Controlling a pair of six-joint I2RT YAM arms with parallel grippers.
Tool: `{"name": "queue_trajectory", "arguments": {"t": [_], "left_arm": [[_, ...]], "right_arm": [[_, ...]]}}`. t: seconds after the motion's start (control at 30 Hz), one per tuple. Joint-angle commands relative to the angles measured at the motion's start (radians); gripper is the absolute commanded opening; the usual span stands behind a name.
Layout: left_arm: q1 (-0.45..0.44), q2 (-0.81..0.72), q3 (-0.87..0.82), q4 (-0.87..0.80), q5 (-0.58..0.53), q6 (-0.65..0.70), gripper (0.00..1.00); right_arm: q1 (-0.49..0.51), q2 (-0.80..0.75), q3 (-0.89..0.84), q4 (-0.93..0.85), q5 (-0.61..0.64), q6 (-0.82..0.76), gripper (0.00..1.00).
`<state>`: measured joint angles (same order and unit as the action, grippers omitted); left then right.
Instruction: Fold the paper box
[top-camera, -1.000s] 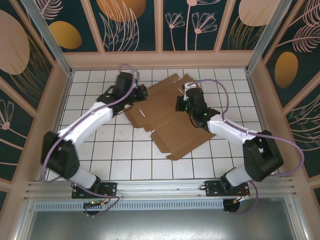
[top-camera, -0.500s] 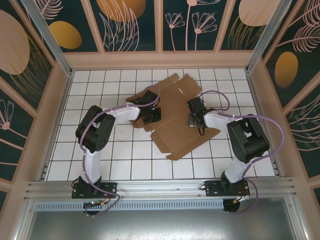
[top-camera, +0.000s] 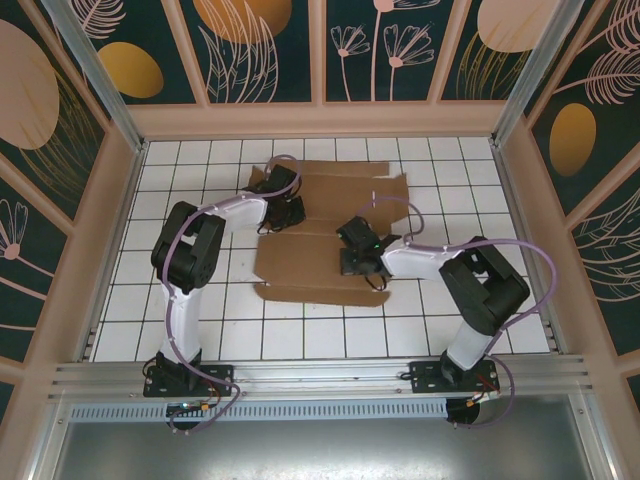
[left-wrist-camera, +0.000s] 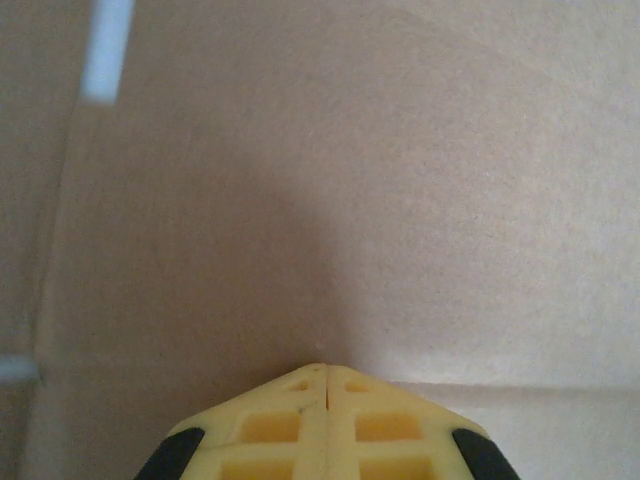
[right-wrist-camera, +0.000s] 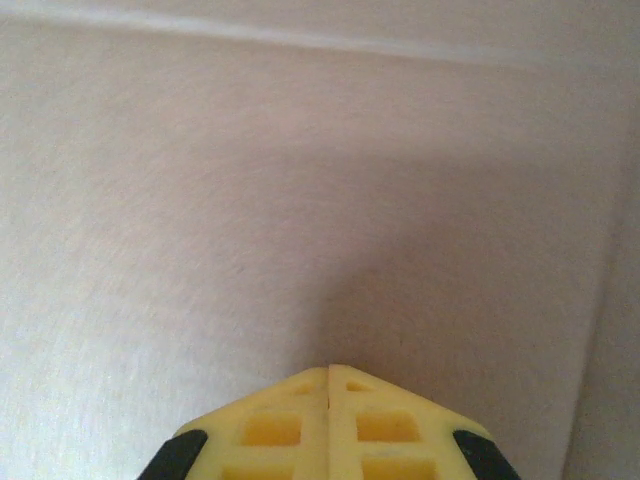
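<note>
Barely started tbh, the paper box (top-camera: 312, 265) lies flat and unfolded, with the left gripper (left-wrist-camera: 327, 370) and right gripper (right-wrist-camera: 330, 368) both pinched together on top.

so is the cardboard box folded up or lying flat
Lying flat. From above, the cardboard box is spread out as an open sheet on the tiled table, with its flaps out and no walls raised.
</note>
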<state>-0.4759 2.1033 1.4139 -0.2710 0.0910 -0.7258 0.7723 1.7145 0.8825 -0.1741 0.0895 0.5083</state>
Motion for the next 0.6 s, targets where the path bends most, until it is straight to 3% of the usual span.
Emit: {"name": "queue_trajectory", "arguments": {"t": [0.0,0.13,0.33,0.4,0.57], "left_arm": [[-0.032,0.013,-0.001,-0.097,0.027,0.046,0.00],[-0.023,-0.039,0.004,-0.110,-0.004,0.089,0.00],[-0.018,-0.122,0.017,-0.112,-0.006,0.120,0.00],[-0.018,-0.168,-0.010,-0.088,0.004,0.103,0.00],[-0.018,-0.227,-0.073,-0.032,0.087,0.035,0.00]], "right_arm": [[0.086,0.127,0.005,0.046,-0.302,0.087,0.02],[0.079,0.083,0.006,0.178,-0.378,0.145,0.06],[-0.022,-0.110,-0.031,0.221,-0.354,0.171,0.27],[-0.086,-0.190,-0.043,0.158,-0.302,0.176,0.42],[-0.308,-0.327,-0.062,-0.020,-0.223,0.186,0.46]]}}
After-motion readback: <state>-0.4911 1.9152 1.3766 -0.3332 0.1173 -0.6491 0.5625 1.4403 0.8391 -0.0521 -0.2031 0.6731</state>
